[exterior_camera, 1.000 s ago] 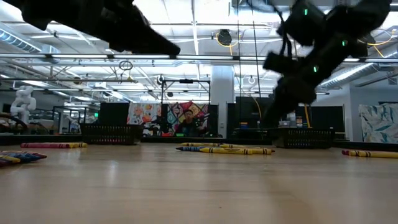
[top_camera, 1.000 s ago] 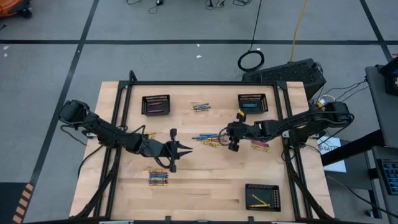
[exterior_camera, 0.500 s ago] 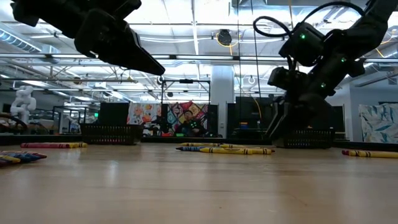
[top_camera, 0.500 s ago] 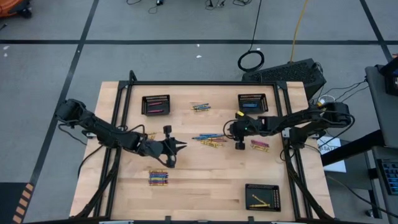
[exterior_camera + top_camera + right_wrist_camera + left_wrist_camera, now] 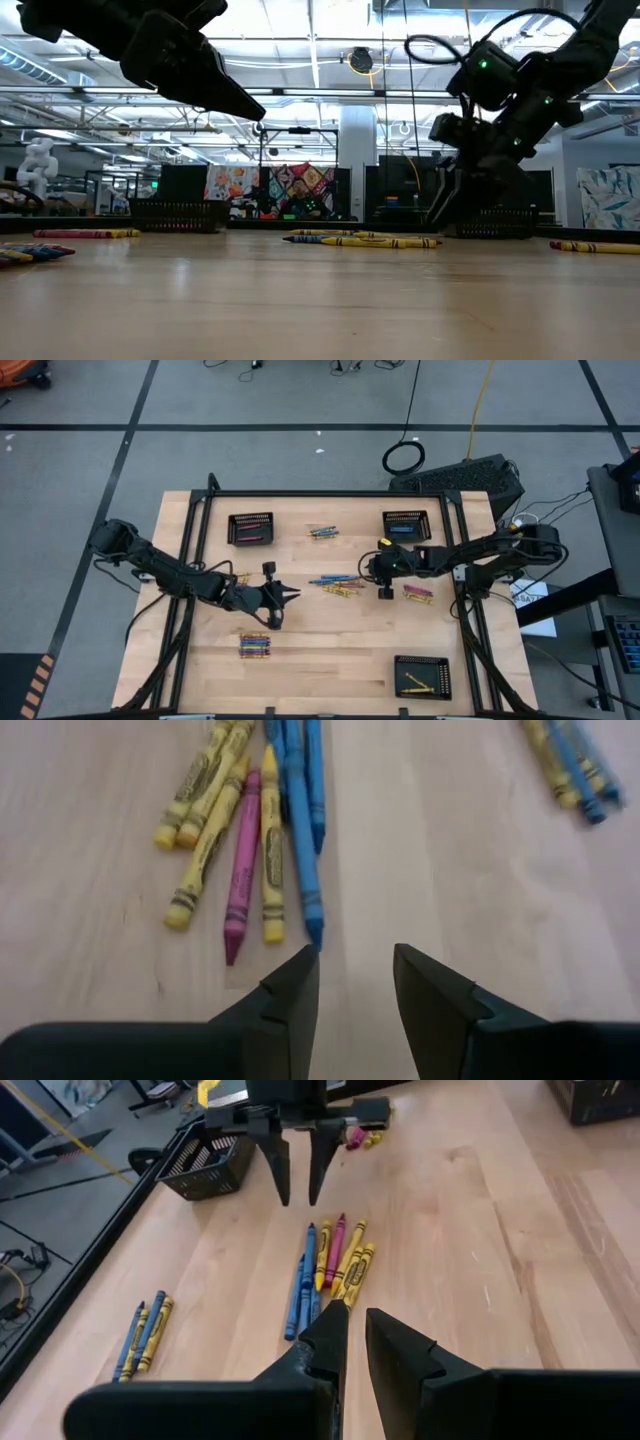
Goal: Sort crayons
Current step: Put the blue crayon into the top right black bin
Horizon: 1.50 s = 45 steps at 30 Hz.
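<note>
Near the table's middle, the crayons [image 5: 338,585] lie loose on the wood; right gripper [image 5: 372,572] hangs just beside them, fingers apart, empty; left gripper [image 5: 292,595], nearly closed and empty, faces them.

I see grey floor [image 5: 300,400] with black tape lines [image 5: 300,428] in the upper frame, and a cable loop [image 5: 404,457] upper right. Low view: ceiling lights [image 5: 320,40], a colourful mural [image 5: 270,190] centre, a white pillar [image 5: 355,160].
</note>
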Available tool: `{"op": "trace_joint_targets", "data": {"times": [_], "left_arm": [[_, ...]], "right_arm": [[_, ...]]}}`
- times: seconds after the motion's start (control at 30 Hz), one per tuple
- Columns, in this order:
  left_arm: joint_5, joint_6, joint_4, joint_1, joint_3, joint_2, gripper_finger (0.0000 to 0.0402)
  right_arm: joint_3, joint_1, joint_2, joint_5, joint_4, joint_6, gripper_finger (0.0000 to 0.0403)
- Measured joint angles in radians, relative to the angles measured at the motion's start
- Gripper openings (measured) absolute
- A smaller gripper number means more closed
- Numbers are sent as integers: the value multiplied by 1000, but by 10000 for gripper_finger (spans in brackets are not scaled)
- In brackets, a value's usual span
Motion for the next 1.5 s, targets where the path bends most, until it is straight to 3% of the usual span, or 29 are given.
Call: {"op": "trace_joint_targets", "data": {"times": [0.23,0.37,1.03,1.33,1.5], "left_arm": [[0,0,10,0,0,0,44],[0,0,10,0,0,0,44],[0,0,22,1,0,0,44],[0,1,32,1,0,0,44],[0,1,33,1,0,0,44]], "right_arm": [[0,-16,119,-5,117,19,118],[1,-27,146,-67,156,13,118],[37,-46,119,-131,164,-26,117],[37,-71,144,-166,204,-32,80],[37,-81,188,-167,346,14,64]]}}
